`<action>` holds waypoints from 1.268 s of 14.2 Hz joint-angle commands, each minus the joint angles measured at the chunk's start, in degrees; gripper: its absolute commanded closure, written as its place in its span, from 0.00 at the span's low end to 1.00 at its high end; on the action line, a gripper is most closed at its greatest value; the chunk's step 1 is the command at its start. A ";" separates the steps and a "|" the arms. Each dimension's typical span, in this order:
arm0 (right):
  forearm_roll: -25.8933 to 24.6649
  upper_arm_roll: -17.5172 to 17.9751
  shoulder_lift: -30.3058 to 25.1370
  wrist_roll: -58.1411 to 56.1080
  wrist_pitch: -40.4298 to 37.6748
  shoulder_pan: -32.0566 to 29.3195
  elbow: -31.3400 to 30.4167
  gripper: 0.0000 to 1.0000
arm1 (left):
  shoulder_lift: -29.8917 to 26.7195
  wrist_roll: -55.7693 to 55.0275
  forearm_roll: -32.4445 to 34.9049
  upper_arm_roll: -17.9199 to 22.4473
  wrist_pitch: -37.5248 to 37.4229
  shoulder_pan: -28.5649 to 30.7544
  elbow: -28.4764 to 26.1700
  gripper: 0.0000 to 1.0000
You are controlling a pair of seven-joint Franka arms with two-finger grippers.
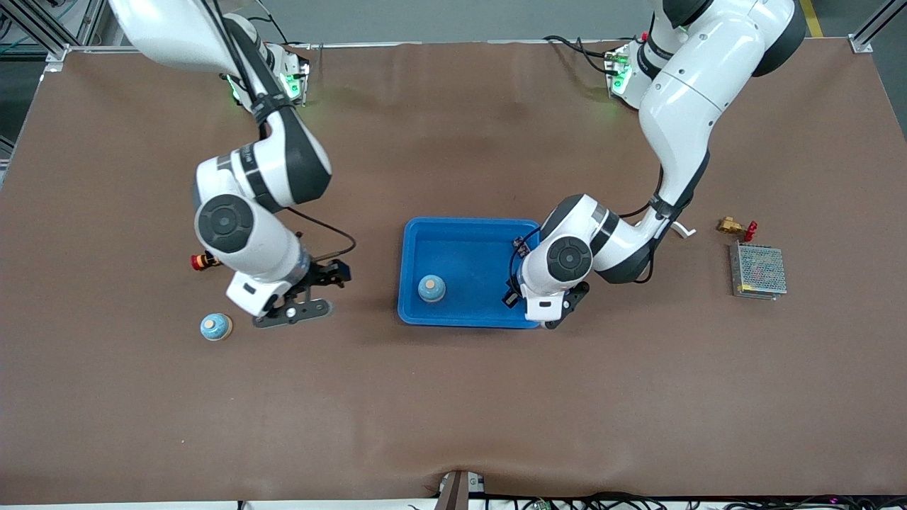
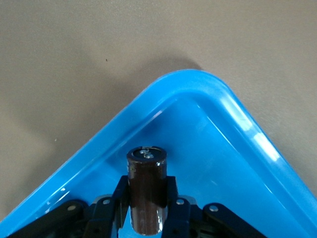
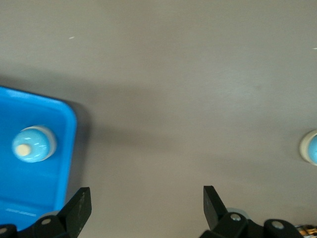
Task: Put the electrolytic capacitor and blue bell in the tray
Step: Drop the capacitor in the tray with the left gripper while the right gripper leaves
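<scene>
The bright blue tray (image 1: 468, 248) lies mid-table. A blue bell (image 1: 431, 288) stands upright in it, also in the right wrist view (image 3: 32, 144). Another blue bell (image 1: 216, 326) stands on the table toward the right arm's end. My left gripper (image 1: 551, 319) hangs over the tray's corner (image 2: 208, 94) toward the left arm's end, shut on the dark, cylindrical electrolytic capacitor (image 2: 146, 183). My right gripper (image 1: 315, 292) is open over bare table between the loose bell and the tray, its fingers (image 3: 79, 206) holding nothing.
A red and black part (image 1: 202, 261) lies beside the right arm. Toward the left arm's end lie a brass fitting with a red cap (image 1: 735, 227), a metal mesh box (image 1: 758, 270) and a small white piece (image 1: 684, 229).
</scene>
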 commanded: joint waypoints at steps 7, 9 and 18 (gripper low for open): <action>-0.74 1.06 -6.27 -14.01 6.30 -13.14 -10.99 0.00 | 1.53 0.25 0.79 1.53 0.24 -1.30 2.06 0.24; -0.74 1.06 -6.00 -17.52 6.73 -16.57 -10.99 0.00 | 1.36 0.17 0.71 1.53 0.15 -1.21 2.68 0.00; -0.13 1.15 2.42 -30.19 12.52 -23.62 -9.40 0.00 | -5.93 6.65 0.97 1.53 -6.17 0.45 6.89 0.00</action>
